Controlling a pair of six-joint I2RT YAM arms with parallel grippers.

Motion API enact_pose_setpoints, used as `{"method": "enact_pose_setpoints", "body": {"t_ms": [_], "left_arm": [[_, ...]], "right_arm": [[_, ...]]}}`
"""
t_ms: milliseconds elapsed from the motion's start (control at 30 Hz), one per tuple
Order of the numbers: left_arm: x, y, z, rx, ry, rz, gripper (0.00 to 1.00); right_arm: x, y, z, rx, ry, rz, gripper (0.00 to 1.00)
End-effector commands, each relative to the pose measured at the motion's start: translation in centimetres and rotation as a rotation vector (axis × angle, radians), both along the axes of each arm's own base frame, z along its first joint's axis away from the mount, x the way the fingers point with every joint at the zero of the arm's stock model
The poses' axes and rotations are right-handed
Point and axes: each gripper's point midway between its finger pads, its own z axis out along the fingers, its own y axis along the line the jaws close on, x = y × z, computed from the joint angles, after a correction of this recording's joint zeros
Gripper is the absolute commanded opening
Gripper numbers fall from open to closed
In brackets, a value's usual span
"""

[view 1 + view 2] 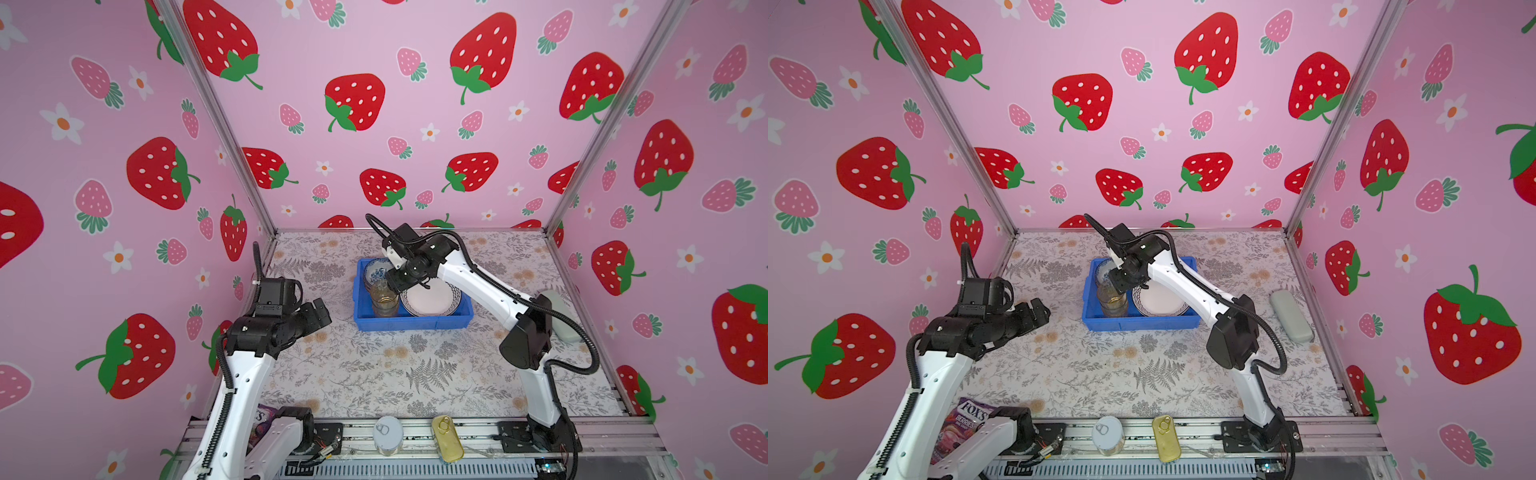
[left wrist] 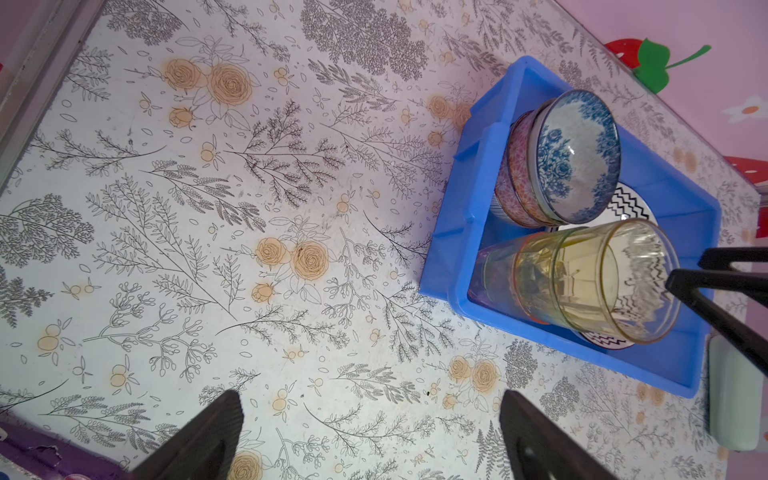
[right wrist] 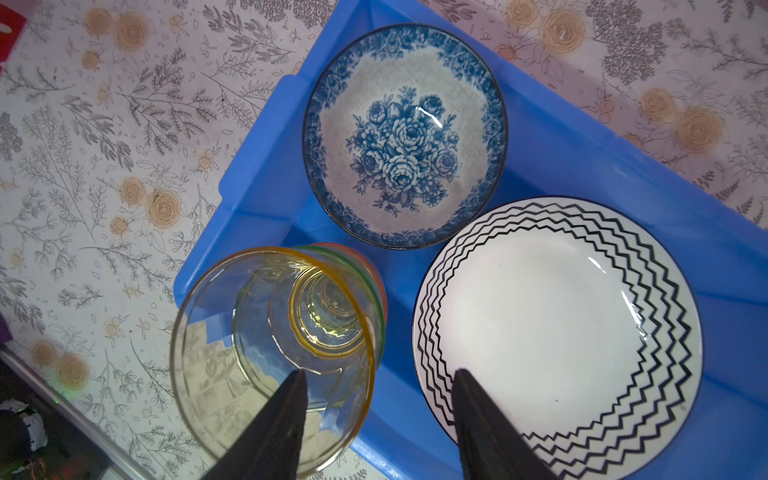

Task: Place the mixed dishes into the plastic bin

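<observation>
Nearest you, your left fingers hang apart over the worktop. Farther back, the right fingers stand apart astride the amber tumbler rim in the blue bin. The bowls look stacked in the left wrist view, single in the right.

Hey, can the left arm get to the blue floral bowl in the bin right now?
Probably not cleanly. The right gripper hangs open over the tumbler stack right beside the blue floral bowl, crowding the plastic bin from above.
</observation>
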Motion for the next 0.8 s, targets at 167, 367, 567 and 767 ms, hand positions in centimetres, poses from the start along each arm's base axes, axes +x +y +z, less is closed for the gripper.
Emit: {"method": "enact_pose_setpoints", "body": {"t_ms": [167,367,567,767], "left_arm": [[3.4,-1.5,2.0,-0.024,-0.140,-0.118,0.99],[7.2,-0.5,2.6,0.042,-0.303,-0.088,0.99],[10.0,0.9,1.5,0.133,-0.486,-0.038,0.99],[12.1,3.9,-1.4,0.327,-0.462,0.028,0.99]], "right_arm": [[0.5,-7.0,6.9,0.112,-0.120,-0.143,0.70],[1.8,-15.3,8.2,0.230,-0.182,-0.327,0.93],[1.9,-24.5,6.1,0.226,-0.268,-0.576,0.99],[1.5,-30.4,3.8,0.184,-0.345,-0.774,0.99]]}}
